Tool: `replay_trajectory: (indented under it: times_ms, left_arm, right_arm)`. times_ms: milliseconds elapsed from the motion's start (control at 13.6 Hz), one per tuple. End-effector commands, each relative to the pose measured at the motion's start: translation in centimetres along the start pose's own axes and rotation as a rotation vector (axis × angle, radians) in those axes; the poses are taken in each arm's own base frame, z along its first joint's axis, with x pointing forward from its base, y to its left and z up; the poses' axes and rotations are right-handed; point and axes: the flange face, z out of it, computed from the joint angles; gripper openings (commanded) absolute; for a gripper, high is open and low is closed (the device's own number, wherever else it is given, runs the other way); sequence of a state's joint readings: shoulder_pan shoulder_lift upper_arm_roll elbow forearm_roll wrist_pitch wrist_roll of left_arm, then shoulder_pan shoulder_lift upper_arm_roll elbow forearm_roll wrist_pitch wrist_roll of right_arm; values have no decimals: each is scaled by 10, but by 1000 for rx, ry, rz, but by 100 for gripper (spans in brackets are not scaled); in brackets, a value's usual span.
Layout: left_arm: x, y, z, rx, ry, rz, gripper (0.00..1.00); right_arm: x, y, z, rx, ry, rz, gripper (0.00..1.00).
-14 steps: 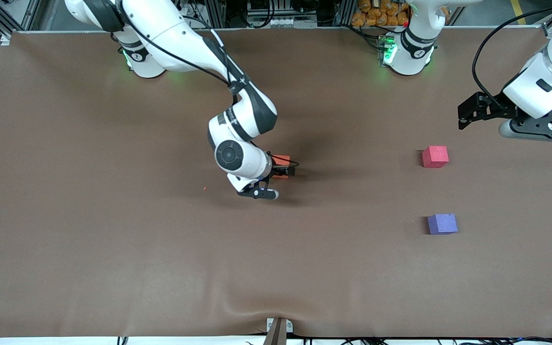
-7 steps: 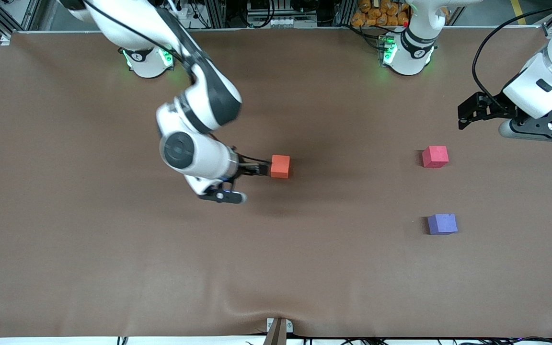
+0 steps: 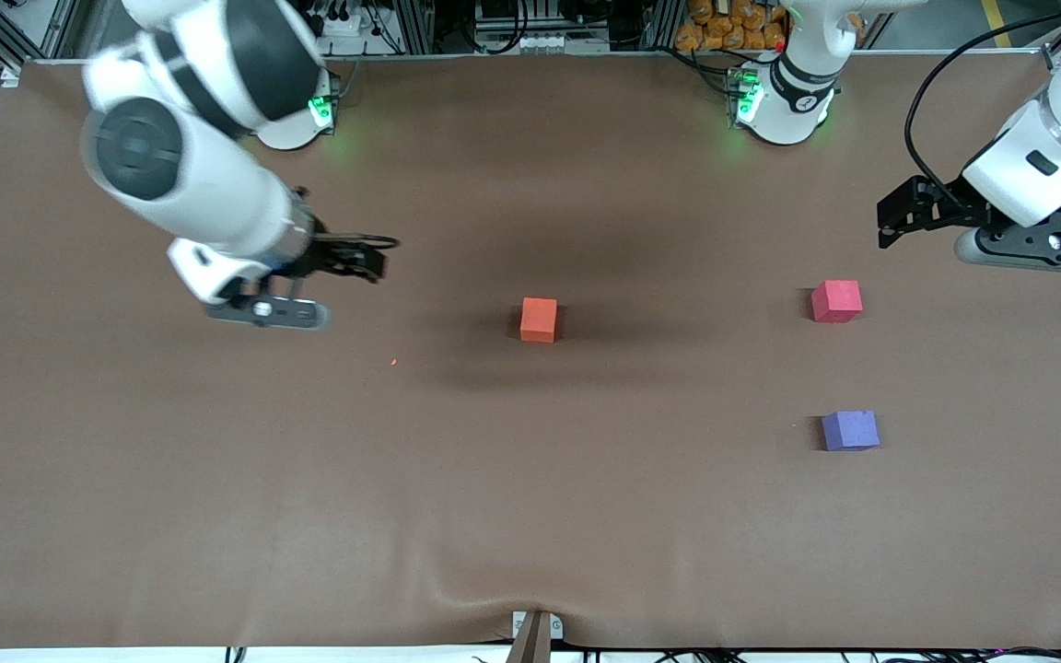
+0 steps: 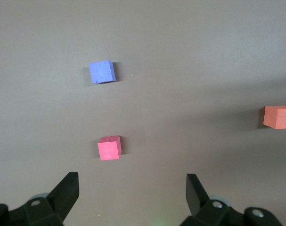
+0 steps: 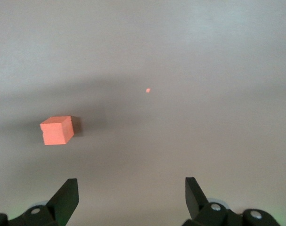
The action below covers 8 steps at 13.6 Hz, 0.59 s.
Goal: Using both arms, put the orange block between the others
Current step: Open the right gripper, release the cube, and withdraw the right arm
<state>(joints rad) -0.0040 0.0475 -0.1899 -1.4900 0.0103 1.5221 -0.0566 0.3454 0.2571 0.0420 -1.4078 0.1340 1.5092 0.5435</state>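
Note:
The orange block point(image 3: 539, 319) sits alone mid-table, also seen in the right wrist view point(image 5: 57, 130) and the left wrist view point(image 4: 278, 117). The pinkish-red cube point(image 3: 836, 300) point(image 4: 109, 148) and the purple-blue cube point(image 3: 850, 429) point(image 4: 102, 72) lie toward the left arm's end, the purple one nearer the front camera, with a bare gap between them. My right gripper point(image 3: 372, 260) point(image 5: 132, 190) hangs open and empty over bare table toward the right arm's end, well clear of the orange block. Beside the pinkish-red cube, my left gripper point(image 3: 884, 224) point(image 4: 132, 188) hovers open and empty.
A tiny orange crumb point(image 3: 393, 361) point(image 5: 148, 90) lies on the brown table cover point(image 3: 217, 479). The two arm bases point(image 3: 286, 120) point(image 3: 784, 101) stand along the table edge farthest from the front camera. A metal bracket point(image 3: 536, 631) sits at the nearest edge.
My right gripper has left the orange block and swung away toward the right arm's end of the table. The block stays where it was. The left arm has barely moved.

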Motion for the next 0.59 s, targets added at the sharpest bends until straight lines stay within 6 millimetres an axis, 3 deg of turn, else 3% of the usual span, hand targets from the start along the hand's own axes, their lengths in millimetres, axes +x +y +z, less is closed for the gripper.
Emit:
replay_trajectory:
  times_ms: [0, 294, 515]
  left_arm:
    - [9, -2, 4, -18, 0, 3, 100]
    - [12, 12, 14, -33, -16, 34, 100]
    - [24, 51, 44, -94, -72, 88, 100]
  right_arm:
    - [-2, 50, -26, -4, 0, 53, 100]
    - [2, 141, -64, -37, 17, -49, 100]
    - [13, 202, -78, -45, 37, -114, 100]
